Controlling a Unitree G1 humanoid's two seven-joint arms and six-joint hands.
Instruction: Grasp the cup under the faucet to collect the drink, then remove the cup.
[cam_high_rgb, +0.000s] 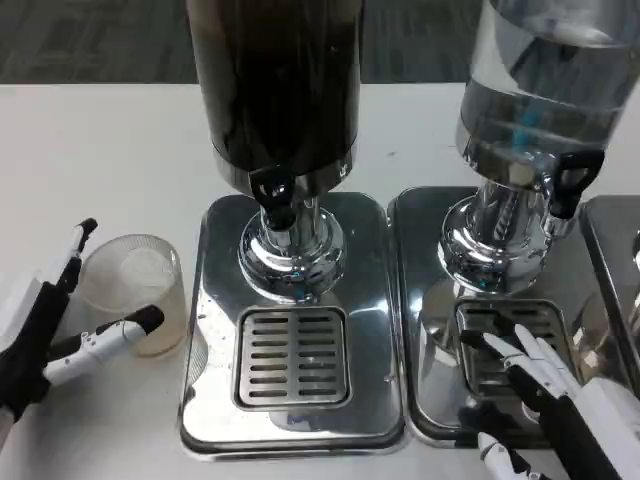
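The left hand reached around the clear cup with spread fingers on the white table, left of the dark dispenser's faucet. The right hand lay loosely spread over the neighbouring drip tray.

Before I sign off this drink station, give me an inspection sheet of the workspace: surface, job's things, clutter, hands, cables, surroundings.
Surface: white table, with a dark carpeted floor beyond its far edge.
Job's things: clear cup stands on the table left of the dark dispenser's tray, not under the faucet; dark drink dispenser stands on its steel drip tray; the tray's grate is bare.
Clutter: nothing seen.
Hands: left hand has fingers on either side of the cup, one fingertip at its front wall; a full grip cannot be confirmed. Right hand rests open over the second tray's grate.
Cables: nothing seen.
Surroundings: clear-liquid dispenser on the right.
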